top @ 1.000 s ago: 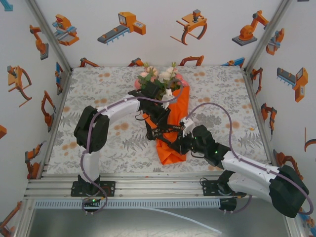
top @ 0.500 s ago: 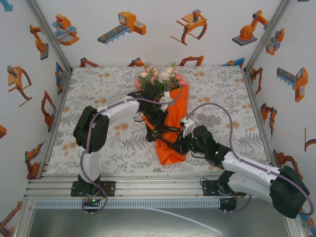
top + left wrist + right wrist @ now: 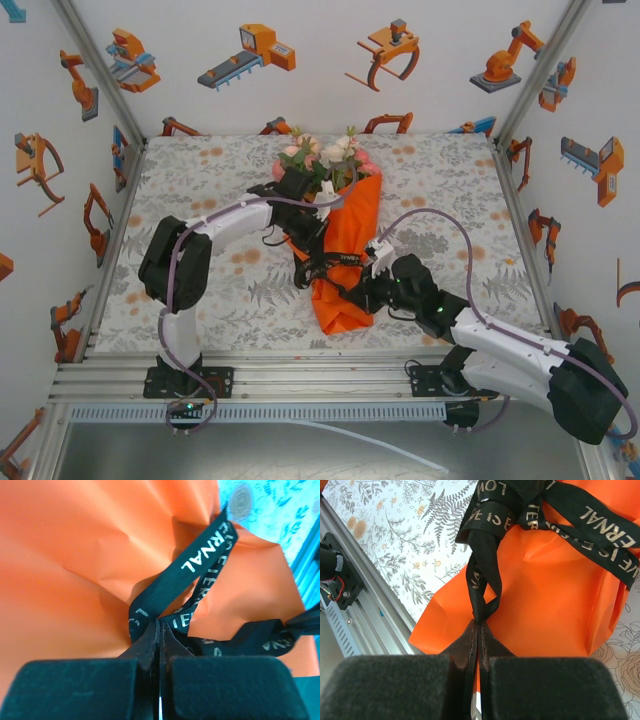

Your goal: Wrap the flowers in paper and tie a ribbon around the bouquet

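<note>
Florist's finish: the bouquet (image 3: 357,212) lies mid-table, its flowers (image 3: 322,155) close under the far wall (image 3: 320,95) and the folded tip of the orange paper (image 3: 340,310) stopping short of the aluminium rail (image 3: 320,378) at the near edge. A black ribbon (image 3: 580,510) with pale lettering is knotted across the wrap's middle. The left gripper (image 3: 159,630), fingers pressed together, pinches a ribbon strand right against the paper. The right gripper (image 3: 479,626), likewise closed, pinches a twisted ribbon loop over the paper's lower end. Bare floral tablecloth (image 3: 210,290) spreads wide on both sides of the bouquet. The arms converge on it from either side, the left arm (image 3: 235,215) reaching in beside the blooms, and the right arm's purple-grey cable (image 3: 432,212) arches just off the paper's right edge.
</note>
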